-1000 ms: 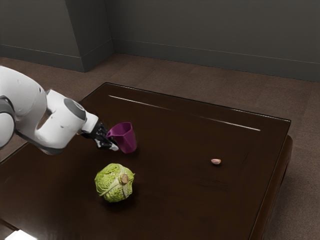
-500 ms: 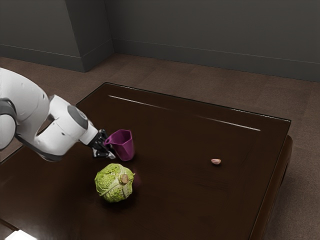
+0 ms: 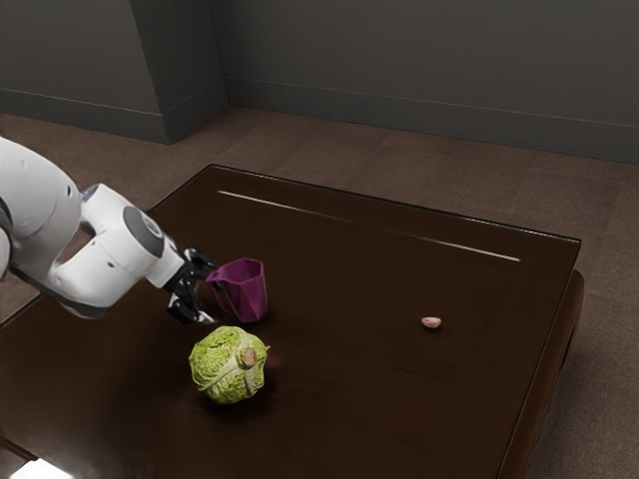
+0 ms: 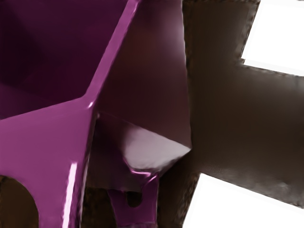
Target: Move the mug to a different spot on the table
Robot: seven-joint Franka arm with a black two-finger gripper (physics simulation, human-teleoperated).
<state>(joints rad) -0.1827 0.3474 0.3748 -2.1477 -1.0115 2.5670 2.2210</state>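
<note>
In the last 1 s the mug (image 3: 239,289) went from tilted to upright on the table (image 3: 399,269) right by the cabbage (image 3: 229,364), so it looks placed, but can't tell if the gripper (image 3: 201,292) beside it has let go.

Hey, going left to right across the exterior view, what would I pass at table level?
white arm → gripper → purple mug → small tan piece
</note>
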